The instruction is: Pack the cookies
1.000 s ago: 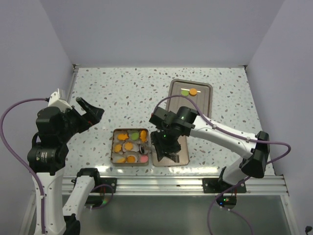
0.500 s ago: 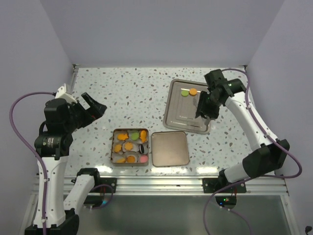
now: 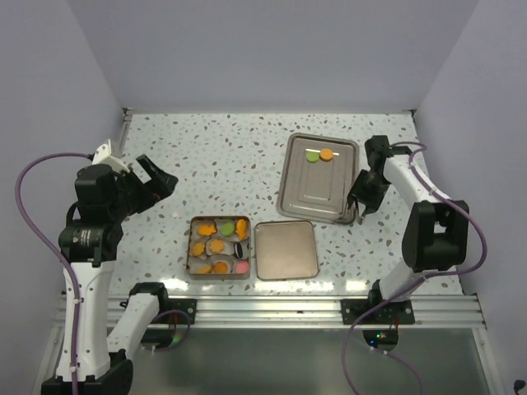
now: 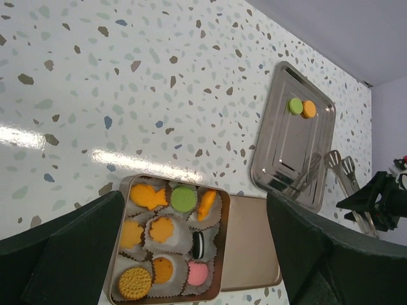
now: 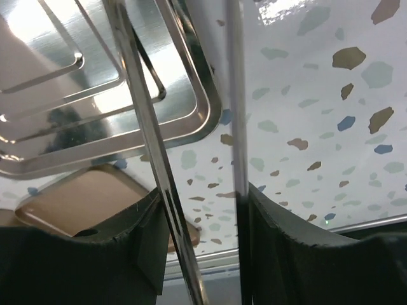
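Speckled tabletop (image 3: 214, 148); right jaws half-open around tongs (image 5: 159, 166)

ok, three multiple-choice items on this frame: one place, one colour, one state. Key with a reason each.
1. Where does the lid lie? A) right of the box B) on the box C) under the box
2. What colours sit on the tray? A) pink, black B) two orange C) green, orange
3. The left hand is: A) shut on a cookie B) open, empty C) shut on the lid
Key: 1 A, it lies flat beside the box; 2 C, a green cookie sits by an orange cookie; 3 B, its fingers spread with nothing between.
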`<state>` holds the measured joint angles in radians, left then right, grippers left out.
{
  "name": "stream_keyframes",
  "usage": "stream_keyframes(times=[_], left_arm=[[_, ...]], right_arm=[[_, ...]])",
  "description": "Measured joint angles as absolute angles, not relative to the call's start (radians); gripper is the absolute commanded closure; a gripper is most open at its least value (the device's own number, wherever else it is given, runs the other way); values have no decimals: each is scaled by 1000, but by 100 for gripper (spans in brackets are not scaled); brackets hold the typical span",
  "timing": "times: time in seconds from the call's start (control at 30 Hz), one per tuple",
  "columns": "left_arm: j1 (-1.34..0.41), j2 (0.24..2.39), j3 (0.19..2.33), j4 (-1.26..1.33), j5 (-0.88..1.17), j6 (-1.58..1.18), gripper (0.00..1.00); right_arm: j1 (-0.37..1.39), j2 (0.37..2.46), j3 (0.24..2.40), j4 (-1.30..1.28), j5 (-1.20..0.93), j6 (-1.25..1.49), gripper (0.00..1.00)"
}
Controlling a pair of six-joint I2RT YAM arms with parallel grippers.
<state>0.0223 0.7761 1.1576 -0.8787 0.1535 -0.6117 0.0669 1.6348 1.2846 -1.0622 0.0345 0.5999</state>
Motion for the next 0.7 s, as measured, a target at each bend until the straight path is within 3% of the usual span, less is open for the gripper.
stream_keyframes(times=[0.43, 0.7], left_arm=[[22, 728, 1155, -885, 130, -608, 0], [22, 749, 1152, -883, 130, -609, 0]], right_arm=[[-200, 1699, 1131, -905, -11, 582, 53], [-216, 1695, 1121, -884, -89, 540, 56]])
